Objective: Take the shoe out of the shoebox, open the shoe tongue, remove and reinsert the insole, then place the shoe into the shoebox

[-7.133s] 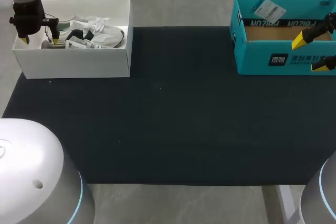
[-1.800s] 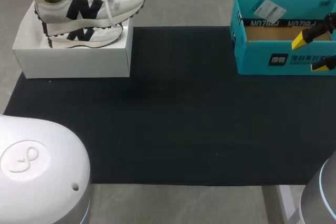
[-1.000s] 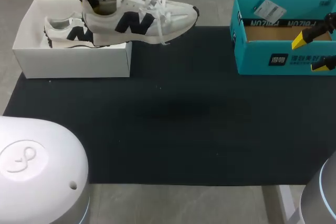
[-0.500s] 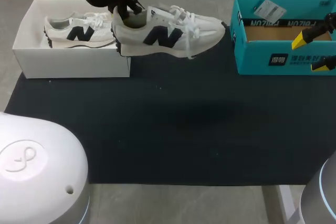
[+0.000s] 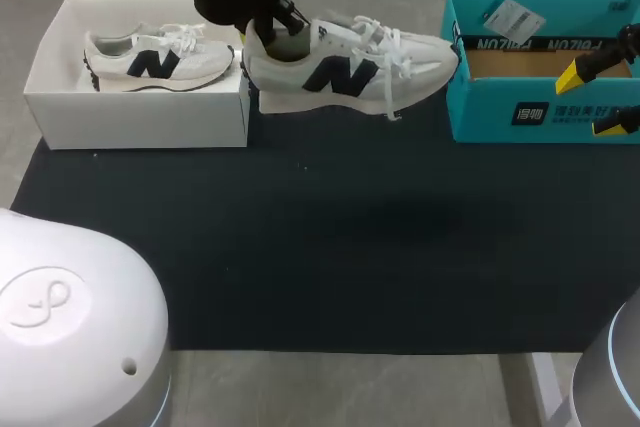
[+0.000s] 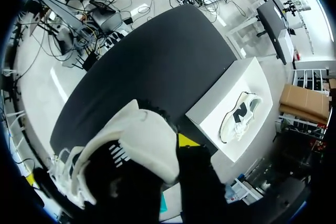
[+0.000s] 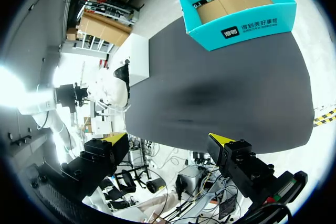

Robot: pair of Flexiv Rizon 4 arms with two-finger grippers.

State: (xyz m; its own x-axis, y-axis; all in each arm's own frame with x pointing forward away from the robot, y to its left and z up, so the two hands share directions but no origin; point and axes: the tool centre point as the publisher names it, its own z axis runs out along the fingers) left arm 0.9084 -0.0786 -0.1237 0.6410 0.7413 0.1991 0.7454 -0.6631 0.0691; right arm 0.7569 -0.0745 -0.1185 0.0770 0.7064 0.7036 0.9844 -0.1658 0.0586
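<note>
Our left gripper (image 5: 283, 31) is closed on the heel of the shoe (image 5: 350, 67): one finger sits inside the heel opening and the other is behind the heel, outside it. The shoe hangs in the air, sole down and about level. It is over the far edge of the black mat (image 5: 320, 247), between the white shoebox (image 5: 140, 122) and the teal box (image 5: 480, 107). Its toe points towards the teal box and, seen from above, comes just beside that box's left wall. Its heel is just beside the white shoebox's right corner. The laces hang loose over the side, and a soft shadow lies on the mat below the shoe.

The white shoebox stands at the far left corner of the mat, open at the top. The other shoe (image 5: 150, 59) lies on its side in it, toe towards the middle of the table. In the left wrist view, one yellow fingertip (image 6: 187, 141) shows beside the heel. The second finger is hidden by the shoe.

The teal box stands open at the far right corner of the mat, with a paper label (image 5: 512, 17) on its far flap. Our right gripper (image 7: 167, 140) hangs high above the right side of the table. Its fingers are spread wide and there is nothing between them.
</note>
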